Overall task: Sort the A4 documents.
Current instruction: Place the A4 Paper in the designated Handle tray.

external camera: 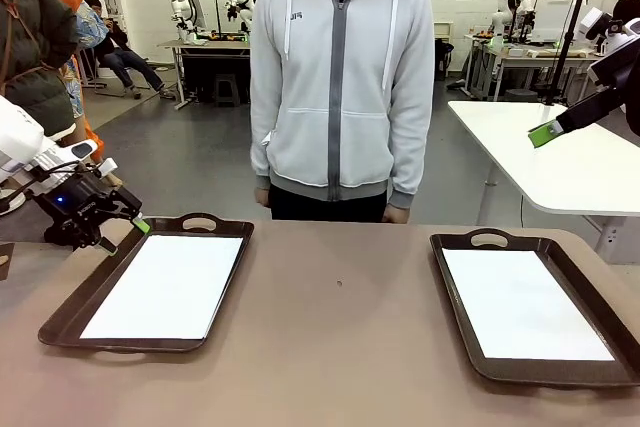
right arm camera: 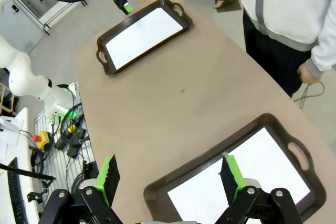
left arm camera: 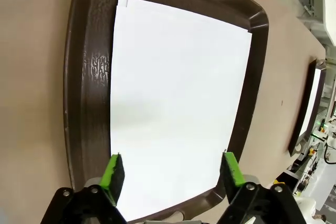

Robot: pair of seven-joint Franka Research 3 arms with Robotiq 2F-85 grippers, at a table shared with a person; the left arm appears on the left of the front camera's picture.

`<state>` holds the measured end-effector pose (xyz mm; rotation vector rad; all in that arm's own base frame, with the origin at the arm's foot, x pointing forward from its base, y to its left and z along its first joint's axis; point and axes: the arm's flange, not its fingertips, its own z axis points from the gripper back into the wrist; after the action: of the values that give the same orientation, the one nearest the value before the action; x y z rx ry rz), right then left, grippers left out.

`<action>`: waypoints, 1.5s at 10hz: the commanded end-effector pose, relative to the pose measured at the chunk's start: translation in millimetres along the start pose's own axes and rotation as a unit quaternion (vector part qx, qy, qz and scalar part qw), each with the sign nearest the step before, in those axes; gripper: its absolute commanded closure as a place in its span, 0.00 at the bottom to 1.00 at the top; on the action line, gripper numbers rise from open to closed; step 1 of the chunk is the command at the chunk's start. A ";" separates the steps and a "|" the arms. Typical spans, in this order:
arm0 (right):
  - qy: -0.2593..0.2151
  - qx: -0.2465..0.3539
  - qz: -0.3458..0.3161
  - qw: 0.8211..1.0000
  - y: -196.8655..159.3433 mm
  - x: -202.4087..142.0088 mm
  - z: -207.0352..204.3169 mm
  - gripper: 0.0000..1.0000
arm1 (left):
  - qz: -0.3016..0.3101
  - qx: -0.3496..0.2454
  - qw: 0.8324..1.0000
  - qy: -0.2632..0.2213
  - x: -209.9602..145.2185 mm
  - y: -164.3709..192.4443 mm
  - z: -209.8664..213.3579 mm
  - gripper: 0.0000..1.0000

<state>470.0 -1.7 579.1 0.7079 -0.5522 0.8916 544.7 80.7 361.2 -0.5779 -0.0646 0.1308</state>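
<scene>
Left pincer (left arm camera: 170, 174) and right pincer (right arm camera: 170, 177) hang spread and empty above paper-filled trays (external camera: 70, 309); the loosely stacked sheets (left arm camera: 178, 93) could slide if nudged.

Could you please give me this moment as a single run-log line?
left gripper: jaws open above left tray | right gripper: jaws open, empty | A4 documents: in both trays | person: standing opposite

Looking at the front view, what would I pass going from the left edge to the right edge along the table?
Left gripper, open → left brown tray holding white paper → bare tabletop with the person standing behind it → right brown tray holding white paper → right gripper's green-tipped finger, raised high above that side.
</scene>
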 end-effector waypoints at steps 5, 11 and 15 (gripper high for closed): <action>0.005 0.000 0.002 1.000 0.6 -0.4 -1.2 0.00 | 0.001 -0.011 1.000 0.008 -2.8 -3.4 1.1 0.00; 0.005 0.000 0.002 1.000 0.6 -0.4 -1.2 0.00 | 0.001 -0.011 1.000 0.008 -2.8 -3.4 1.1 0.00; 0.005 0.000 0.002 1.000 0.6 -0.4 -1.2 0.00 | 0.001 -0.011 1.000 0.008 -2.8 -3.4 1.1 0.00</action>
<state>470.0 -1.7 579.1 0.7079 -0.5522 0.8916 541.5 76.7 364.3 -0.6191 -0.0422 0.1353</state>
